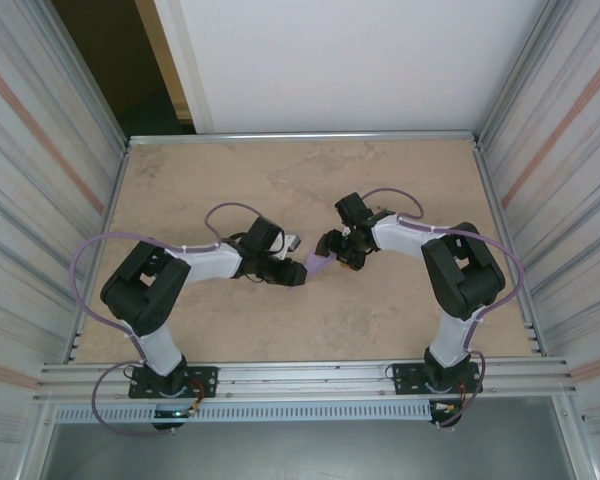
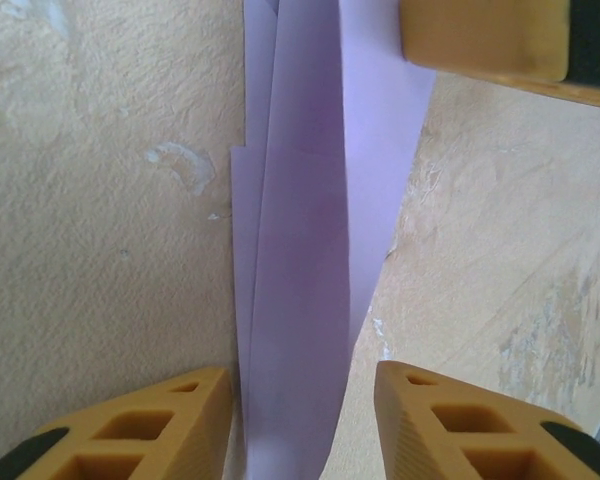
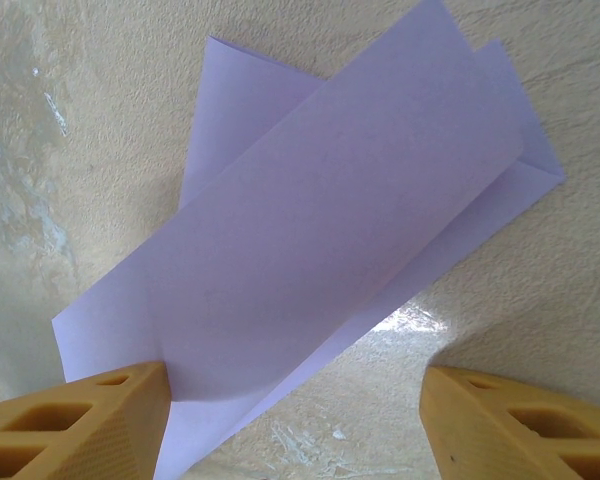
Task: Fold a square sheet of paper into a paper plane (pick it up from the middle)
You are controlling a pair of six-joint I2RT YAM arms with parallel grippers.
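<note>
Left fingers (image 2: 180, 410) are apart, and the paper (image 2: 300, 260) runs straight through the gap between them. It's a long, narrow, folded lavender strip lying on the table (image 2: 100, 250). The strip nearly fills the gap on one side, but nothing looks pinched. I honestly can't tell if either tip touches the paper's edges.

Right fingers (image 3: 110, 400) are spread even wider. From that wrist view the paper (image 3: 320, 230) lies slanted across the table (image 3: 540, 300). Its folded layers are fanned out a bit and the top layer bows upward. The lower end is tucked right up against one finger, while the other finger stands well clear over bare table. So no clamp there either.

One right finger also pokes into the top corner of the left wrist view, just beside the far end of the strip.

From above, the two sets of fingers face each other around the middle of the table (image 1: 230, 180). The paper (image 1: 318, 266) sits between them as a small purple sliver. Both arms are bent in from their bases at the near edge, with purple cables looping off them.
</note>
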